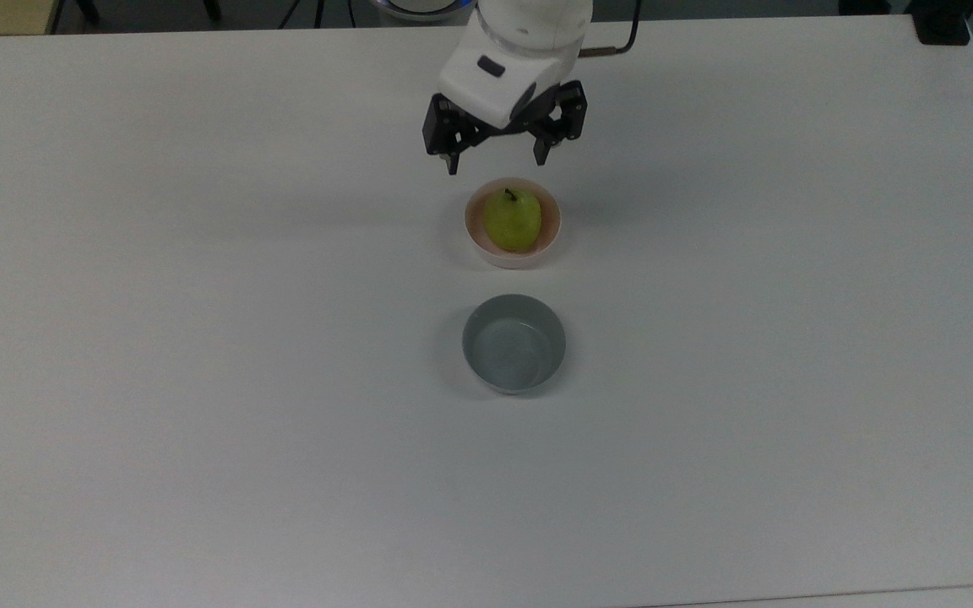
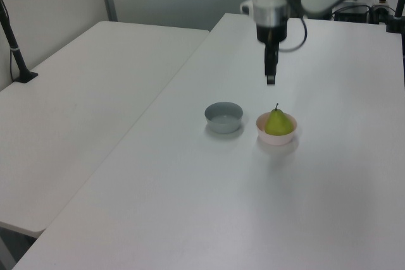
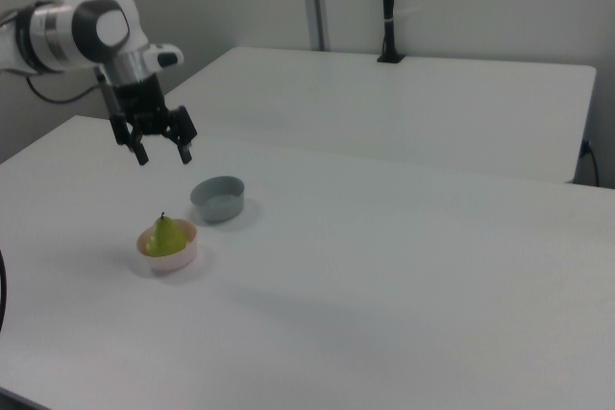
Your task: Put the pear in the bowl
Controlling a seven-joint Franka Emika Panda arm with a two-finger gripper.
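The yellow-green pear (image 1: 513,219) (image 2: 278,122) (image 3: 167,235) sits stem up inside the pale pink bowl (image 1: 475,241) (image 2: 273,139) (image 3: 173,259). High above them hangs my gripper (image 1: 495,159) (image 2: 271,80) (image 3: 164,156), open, with nothing between its black fingers (image 1: 452,160). It is well clear of the fruit and of the bowl's rim.
An empty grey bowl (image 1: 513,343) (image 2: 224,117) (image 3: 219,197) stands a short way from the pink one on the white table (image 1: 199,380). A second white table (image 2: 76,86) (image 3: 404,103) adjoins this one. A black post (image 3: 387,7) rises at its far edge.
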